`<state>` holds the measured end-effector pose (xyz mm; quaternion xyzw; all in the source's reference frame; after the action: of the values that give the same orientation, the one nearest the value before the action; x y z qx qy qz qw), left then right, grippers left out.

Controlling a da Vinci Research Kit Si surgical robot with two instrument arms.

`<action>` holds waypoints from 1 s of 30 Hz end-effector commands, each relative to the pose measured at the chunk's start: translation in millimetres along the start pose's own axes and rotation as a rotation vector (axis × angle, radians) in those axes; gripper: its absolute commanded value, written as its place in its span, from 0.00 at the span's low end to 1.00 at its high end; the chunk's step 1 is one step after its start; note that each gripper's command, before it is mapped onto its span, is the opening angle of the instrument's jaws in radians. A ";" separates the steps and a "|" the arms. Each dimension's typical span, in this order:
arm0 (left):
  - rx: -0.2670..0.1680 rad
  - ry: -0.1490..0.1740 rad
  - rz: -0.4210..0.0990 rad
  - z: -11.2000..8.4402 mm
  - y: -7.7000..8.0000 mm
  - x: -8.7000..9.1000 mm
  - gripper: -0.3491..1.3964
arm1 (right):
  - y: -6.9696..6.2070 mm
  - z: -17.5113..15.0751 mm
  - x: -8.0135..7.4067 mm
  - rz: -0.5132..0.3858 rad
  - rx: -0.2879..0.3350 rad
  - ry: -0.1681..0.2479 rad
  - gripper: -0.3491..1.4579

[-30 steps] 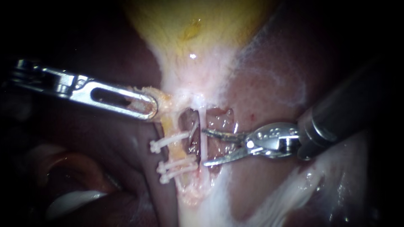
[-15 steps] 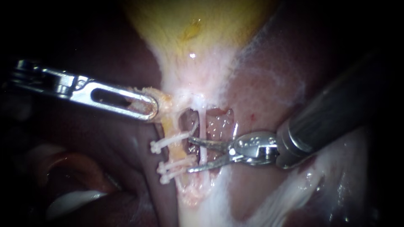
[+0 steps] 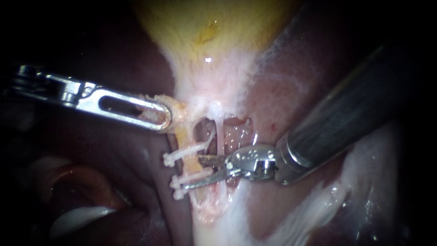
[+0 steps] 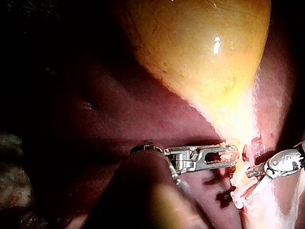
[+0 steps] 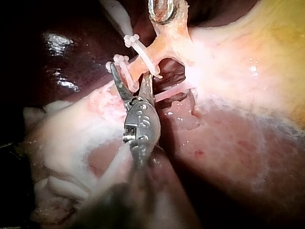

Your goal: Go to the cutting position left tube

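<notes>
The left tube (image 3: 193, 165) is yellowish and carries three white clips, one upper clip (image 3: 184, 154) and two lower clips (image 3: 190, 177). My right instrument (image 3: 192, 172) has thin blades standing open around this tube, between the upper clip and the lower pair. In the right wrist view the tube (image 5: 138, 67) lies in the gap of the right instrument (image 5: 129, 70). A thin pale right tube (image 3: 219, 136) runs down behind the blades near their hinge. My left instrument (image 3: 161, 116) is shut on yellowish tissue at the gallbladder neck, holding it to the left.
The yellow gallbladder (image 3: 214, 36) fills the upper middle and dark liver (image 3: 114, 68) lies around it. White fatty tissue (image 3: 309, 214) spreads at the lower right. My right instrument's thick shaft (image 3: 346, 114) crosses from the upper right.
My right instrument has slid left, past the thin right tube. Its open blades now reach the clipped left tube, and the gap has narrowed a little. The left instrument has not moved.
</notes>
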<state>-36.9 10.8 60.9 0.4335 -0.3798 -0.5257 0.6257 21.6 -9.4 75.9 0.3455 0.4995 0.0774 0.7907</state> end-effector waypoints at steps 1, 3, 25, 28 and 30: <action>0.000 0.000 0.000 0.0 0.0 0.0 0.00 | 0.1 0.2 0.2 0.004 0.004 0.011 0.96; 0.000 0.000 0.000 0.1 0.0 0.0 0.00 | 0.4 0.7 0.5 0.016 0.025 0.025 0.96; -0.002 -0.002 0.000 0.6 0.1 -0.2 0.00 | 2.0 4.6 2.6 0.065 0.143 0.134 0.97; -0.002 -0.002 0.000 0.6 0.2 -0.2 0.00 | 2.0 5.3 2.7 0.059 0.150 0.134 0.97; -0.001 -0.002 0.000 0.6 0.2 -0.2 0.00 | 2.0 5.7 2.9 0.059 0.151 0.136 0.97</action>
<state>-37.4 11.0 61.3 0.4326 -0.3799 -0.5264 0.6257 28.4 -9.2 76.6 0.4126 0.5466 0.0859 0.7236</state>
